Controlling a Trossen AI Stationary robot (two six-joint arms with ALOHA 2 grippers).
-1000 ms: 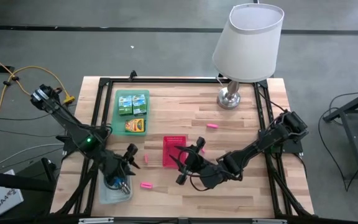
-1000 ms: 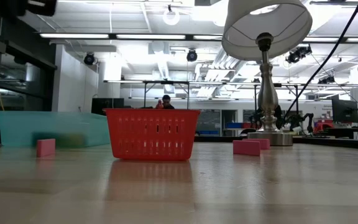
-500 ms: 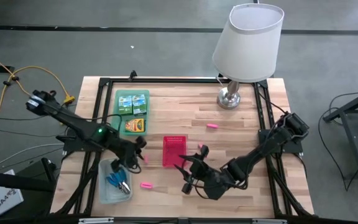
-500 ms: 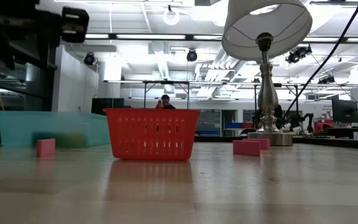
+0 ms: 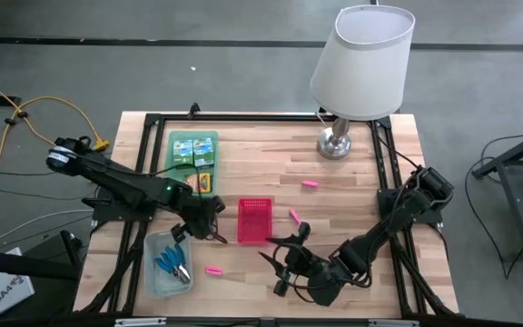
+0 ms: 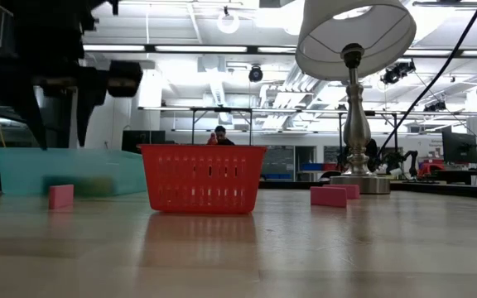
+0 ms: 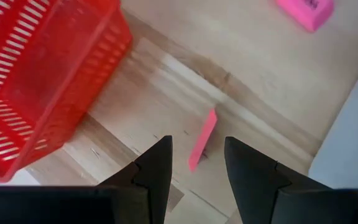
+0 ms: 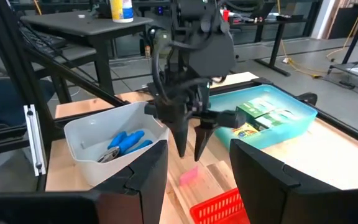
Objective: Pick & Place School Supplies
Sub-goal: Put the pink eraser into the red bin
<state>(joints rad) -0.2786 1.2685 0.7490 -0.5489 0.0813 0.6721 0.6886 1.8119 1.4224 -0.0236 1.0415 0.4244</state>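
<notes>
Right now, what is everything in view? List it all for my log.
As placed in the high view:
Lamp: one, white shade, top right.
Tray: one, green, top left.
Boxes: at least three, green and yellow, in the tray.
Basket: one, red, centre.
Bin: one, clear, bottom left.
Tools: blue-handled, count unclear, in the bin.
Erasers: four, pink, around the basket.
Left gripper: jaws open, above one eraser.
Right gripper: jaws open, bottom centre.

Red mesh basket (image 5: 254,220); pink erasers (image 5: 213,270); blue-handled scissors (image 5: 168,263); green-yellow boxes (image 5: 193,152); teal tray (image 5: 172,168); white lampshade (image 5: 363,61).
</notes>
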